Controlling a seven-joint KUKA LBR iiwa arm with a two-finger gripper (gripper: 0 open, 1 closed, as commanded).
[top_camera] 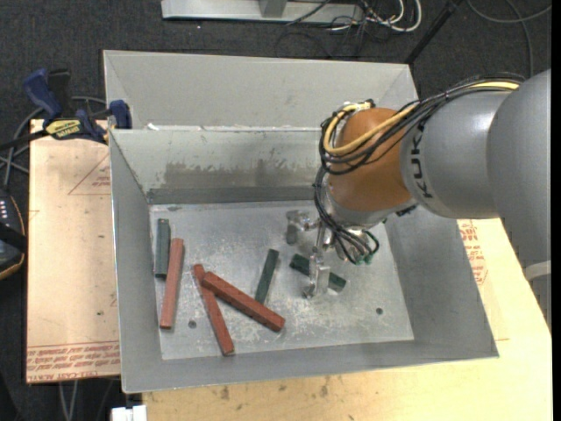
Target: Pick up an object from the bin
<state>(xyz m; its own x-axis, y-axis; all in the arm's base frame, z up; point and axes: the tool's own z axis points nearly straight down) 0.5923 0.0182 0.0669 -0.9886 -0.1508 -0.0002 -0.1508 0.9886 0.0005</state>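
Observation:
My gripper point(316, 281) hangs below the orange wrist cover, low over the bin floor right of centre. Its metal fingers stand on either side of a small dark green block point(307, 266), whose ends stick out left and right of the fingers. The block lies at floor level, and whether the fingers press on it cannot be told. A dark green bar point(266, 276) lies tilted just left of the gripper.
Two crossed red-brown bars point(239, 299) point(215, 318) lie at the front centre-left. A longer red-brown bar point(172, 282) and a grey-green bar point(162, 247) lie along the left side. The arm reaches in from the right.

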